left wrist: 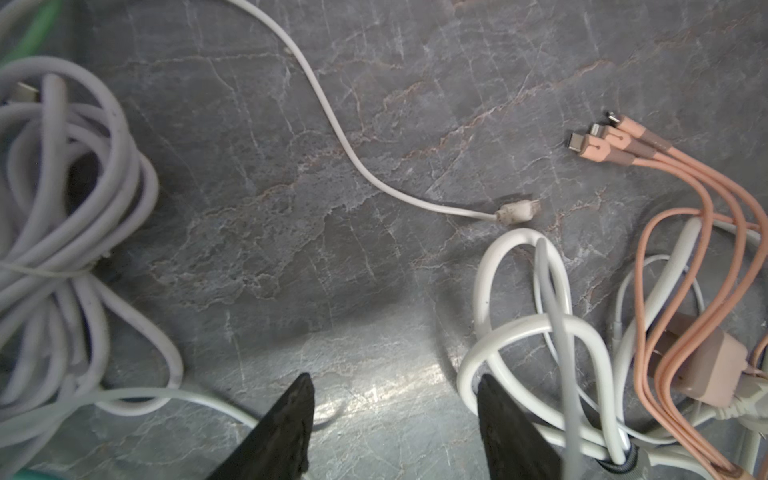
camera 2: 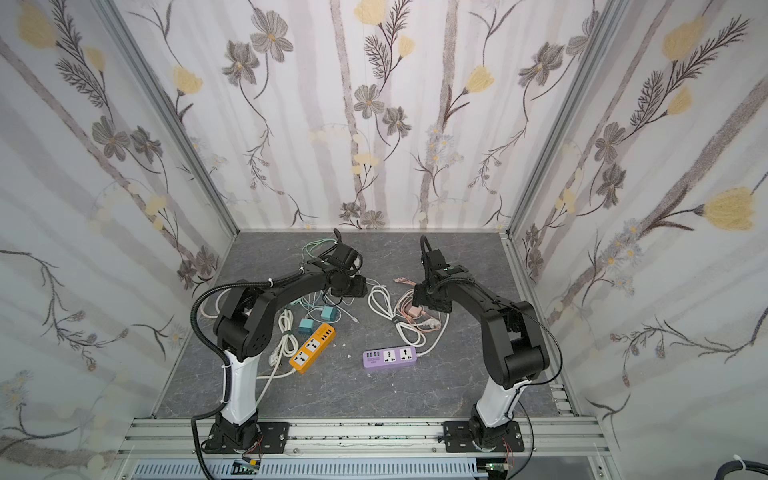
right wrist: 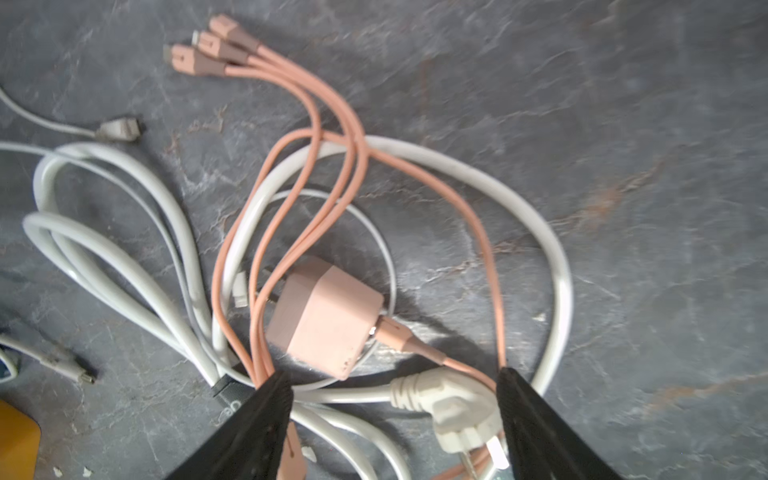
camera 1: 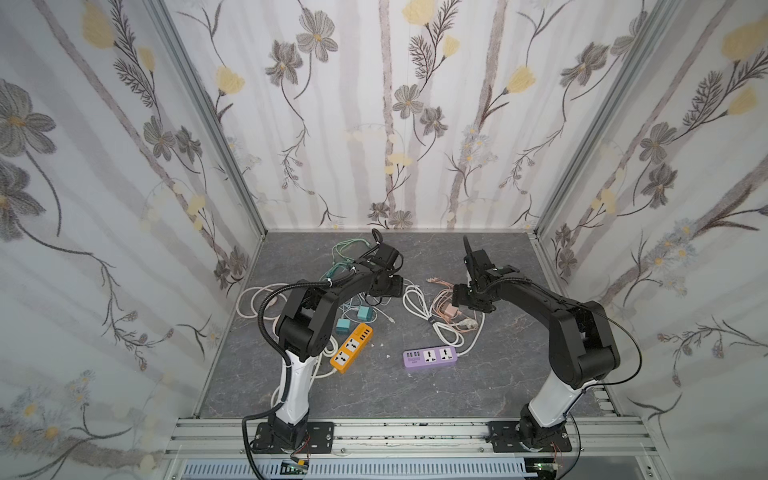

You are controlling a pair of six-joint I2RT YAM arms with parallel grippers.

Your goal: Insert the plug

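A white angled plug (right wrist: 453,405) lies on the grey table on its thick white cord, among pink cables. My right gripper (right wrist: 394,376) hangs open just above it, one finger on each side, not touching it. A pink charger block (right wrist: 328,316) with prongs lies just beyond the fingertips; in a top view it is the pink charger block (camera 1: 449,311). My left gripper (left wrist: 395,386) is open over bare table, beside a loop of white cord (left wrist: 519,328). A purple power strip (camera 1: 430,357) and an orange power strip (camera 1: 351,349) lie nearer the front.
Two teal adapters (camera 1: 365,312) sit behind the orange strip among tangled white and green cables (camera 1: 345,253). A coiled white cord (left wrist: 70,232) lies beside my left gripper. Three pink connector ends (right wrist: 199,45) fan out on the table. Walls enclose three sides.
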